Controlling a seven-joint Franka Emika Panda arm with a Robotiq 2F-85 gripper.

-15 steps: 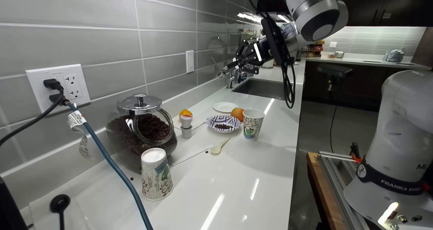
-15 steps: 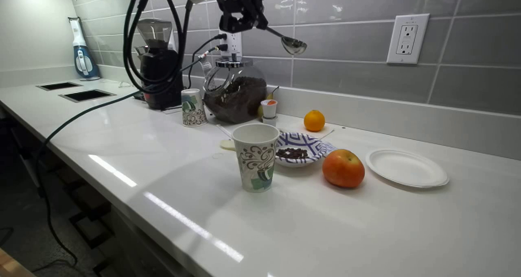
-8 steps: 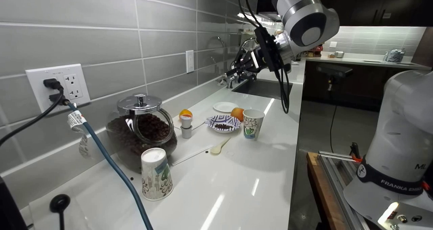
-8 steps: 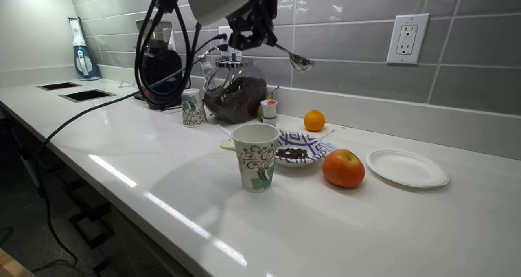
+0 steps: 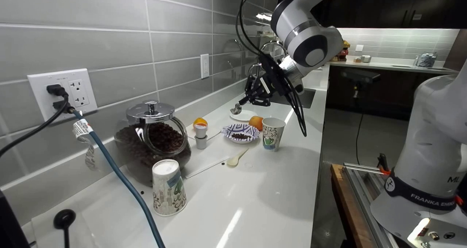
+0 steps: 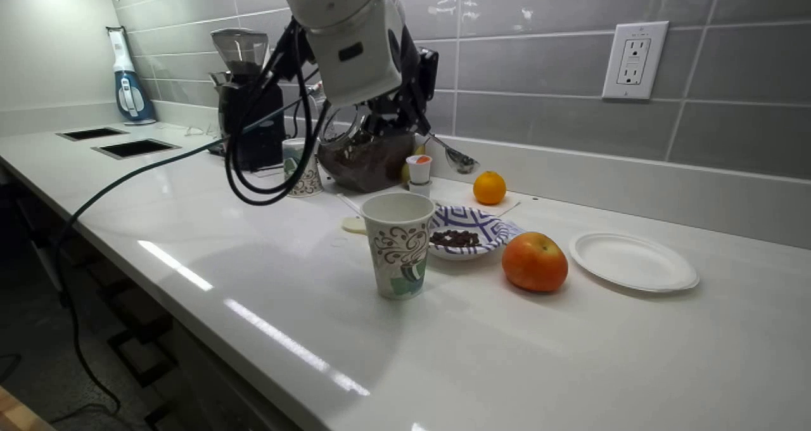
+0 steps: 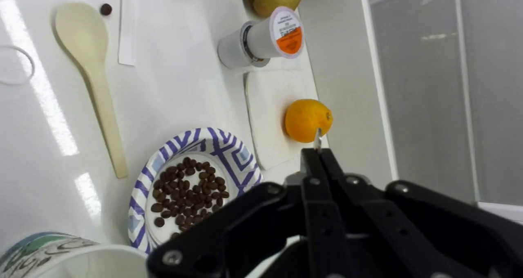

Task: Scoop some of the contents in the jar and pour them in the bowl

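Lower left, wrist view: beans (image 7: 188, 193) in bowl (image 7: 138, 192), pour likely done; another maybe left. End effector (image 7: 317, 150) clamped on scoop (image 6: 460, 160).

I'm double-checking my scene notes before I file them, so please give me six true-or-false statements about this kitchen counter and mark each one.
The gripper holds a metal scoop. True.
A paper cup stands upright beside the patterned bowl. True.
The patterned bowl holds nothing. False: dark beans lie in it.
Two small white pods are stacked one on the other. True.
Every cup stands mouth up. False: a second cup, by the glass jar, stands upside down.
The metal scoop rests in the patterned bowl. False: it hangs in the air, out of the bowl.
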